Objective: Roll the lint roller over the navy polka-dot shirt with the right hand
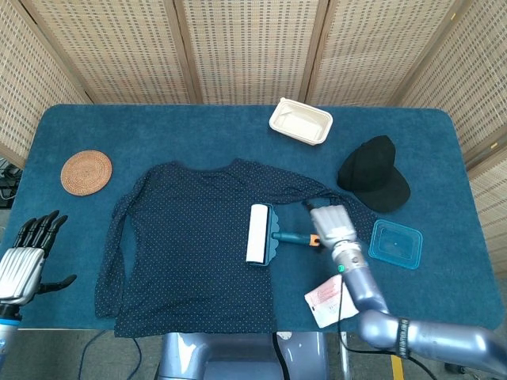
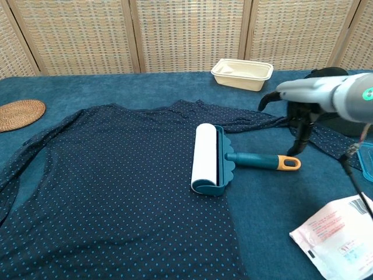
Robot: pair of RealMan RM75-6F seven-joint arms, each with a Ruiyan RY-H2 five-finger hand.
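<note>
Lint roller (image 2: 210,159) lies on the navy polka-dot shirt (image 2: 116,192), near its right edge: white sticky drum in a teal scalloped frame, teal handle with orange loop end pointing right onto the blue table cloth (image 1: 198,127). Right hand (image 2: 291,114) hovers just above the handle's orange end, fingers curled downward and apart, holding nothing, not touching it. Left hand (image 1: 28,253) at the table's front-left corner, fingers spread, holding nothing. Black cap (image 1: 374,172) behind the right hand.
</note>
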